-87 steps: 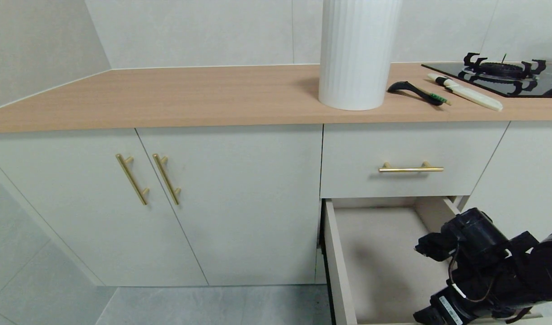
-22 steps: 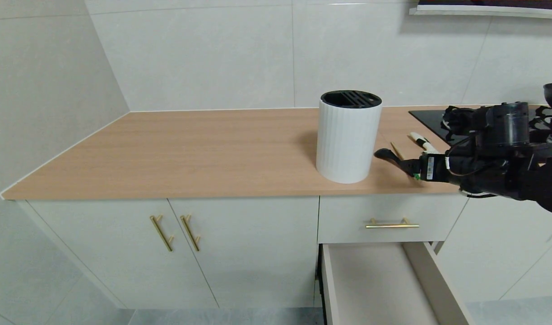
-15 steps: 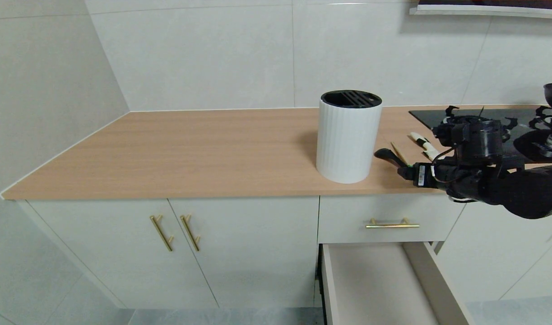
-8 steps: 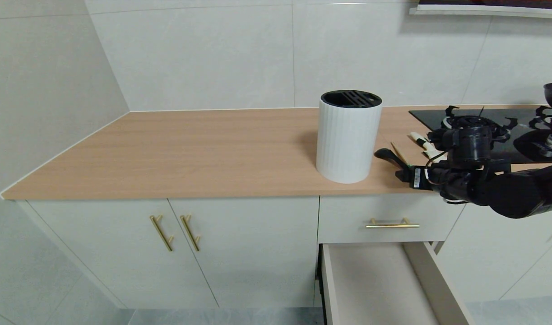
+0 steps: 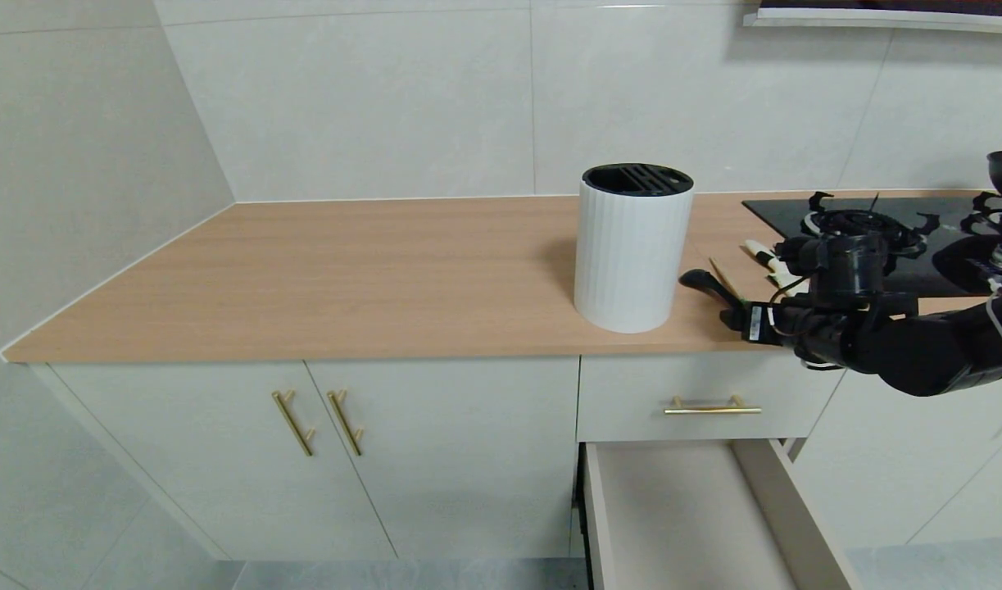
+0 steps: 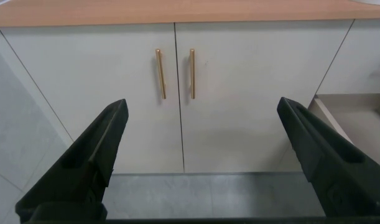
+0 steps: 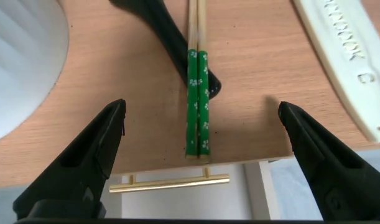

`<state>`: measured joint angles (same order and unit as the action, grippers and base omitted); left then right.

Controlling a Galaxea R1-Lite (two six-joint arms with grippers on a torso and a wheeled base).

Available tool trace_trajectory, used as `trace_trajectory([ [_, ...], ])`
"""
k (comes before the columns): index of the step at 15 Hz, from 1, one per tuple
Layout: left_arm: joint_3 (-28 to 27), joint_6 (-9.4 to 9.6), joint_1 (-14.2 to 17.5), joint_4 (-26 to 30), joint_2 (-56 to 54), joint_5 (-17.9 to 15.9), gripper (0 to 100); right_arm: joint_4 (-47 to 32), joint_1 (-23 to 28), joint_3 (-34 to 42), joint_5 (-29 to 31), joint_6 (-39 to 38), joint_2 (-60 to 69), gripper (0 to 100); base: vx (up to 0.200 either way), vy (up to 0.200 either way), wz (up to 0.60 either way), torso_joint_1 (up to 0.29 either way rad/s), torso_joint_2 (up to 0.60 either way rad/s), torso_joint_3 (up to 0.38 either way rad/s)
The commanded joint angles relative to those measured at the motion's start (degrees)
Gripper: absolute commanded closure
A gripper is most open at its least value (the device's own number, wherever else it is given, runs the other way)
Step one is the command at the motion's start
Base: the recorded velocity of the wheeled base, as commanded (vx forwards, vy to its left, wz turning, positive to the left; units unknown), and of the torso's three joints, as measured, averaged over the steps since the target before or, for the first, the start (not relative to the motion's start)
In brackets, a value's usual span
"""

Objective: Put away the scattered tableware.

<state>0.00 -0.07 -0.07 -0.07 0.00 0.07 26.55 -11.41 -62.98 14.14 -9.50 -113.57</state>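
Moving arm: the right gripper (image 5: 734,315) had been down low by the open drawer (image 5: 681,516) a few seconds before. Then it came up to the counter (image 5: 345,279). In the last second it dipped a bit lower and slid a little toward the white holder (image 5: 632,246).
Grip of the right gripper: its two fingers stood wide apart and held nothing. It hung just over the front edge of the counter, with the green ends of the chopsticks (image 7: 197,106) lined up between the fingers.
Place of the chopsticks: they lay side by side on the counter, green ends at the front edge, touching the black spoon (image 7: 166,37). They had not moved.
Place of the black spoon: it lay flat just beside the white holder, in the same spot as before.
Place of the white knife (image 7: 342,68): it lay near the chopsticks but not touching them, on the side of the stove (image 5: 861,221).
Grip of the left gripper (image 6: 205,162): it was wide open too and empty, down low, facing the cupboard doors (image 6: 239,93).
Head camera: it had looked from lower down a few seconds before, so the whole picture shifted. The white holder only seemed to move.
Meaning for the job: nothing was put away yet. The drawer was pulled out, and the part I could see had nothing in it. I think the chopsticks were the next pick. The gripper would need to go down over them and squeeze shut. They were thin and lay flat, so they could slip or roll.
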Motion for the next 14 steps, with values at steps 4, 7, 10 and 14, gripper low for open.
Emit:
trace_trajectory([
  [4,0.0,-0.01,0.0,0.0,0.0,0.0,0,0.0,0.0,0.2,0.0,0.0,-0.1,100,0.000,0.000,0.00,0.000,0.00,0.000],
  [7,0.0,-0.01,0.0,0.0,0.0,0.0,0,0.0,0.0,0.3,0.0,0.0,0.5,100,0.000,0.000,0.00,0.000,0.00,0.000],
  [10,0.0,-0.01,0.0,0.0,0.0,0.0,0,0.0,0.0,0.4,0.0,-0.1,1.1,100,0.000,0.000,0.00,0.000,0.00,0.000],
  [14,0.0,-0.01,0.0,0.0,0.0,0.0,0,-0.9,-0.5,2.9,1.4,-0.7,9.7,100,0.000,0.000,0.00,0.000,0.00,0.000],
])
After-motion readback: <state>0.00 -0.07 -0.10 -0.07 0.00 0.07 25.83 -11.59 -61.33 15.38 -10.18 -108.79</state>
